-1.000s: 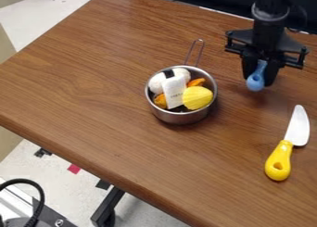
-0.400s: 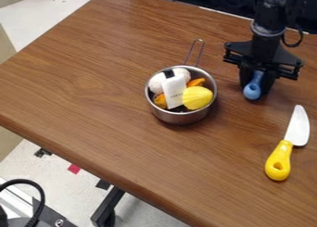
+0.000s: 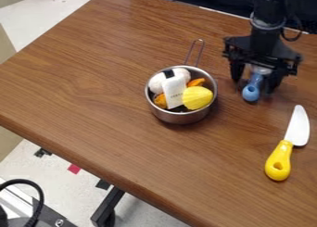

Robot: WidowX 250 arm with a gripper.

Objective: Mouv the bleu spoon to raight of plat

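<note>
- Blue spoon point(image 3: 250, 92) to the right of the metal pot point(image 3: 181, 117), apparently down on the table point(image 3: 123, 152).
- Beneath the gripper point(image 3: 254, 85), between parted fingers, seemingly ungripped.
- Long axis running out from under the gripper, roughly towards the camera.
- Probably next: straight up, without brushing either side of the spoon.

Gap btwn pot point(image 3: 180, 116) & knife point(image 3: 290, 141); spoon point(image 3: 251, 92) + end effector point(image 3: 254, 83) block far end.

From beyond the table's point(image 3: 93, 82) near edge, the camera faces its far edge, slanting down, seemingly fairly close.
</note>
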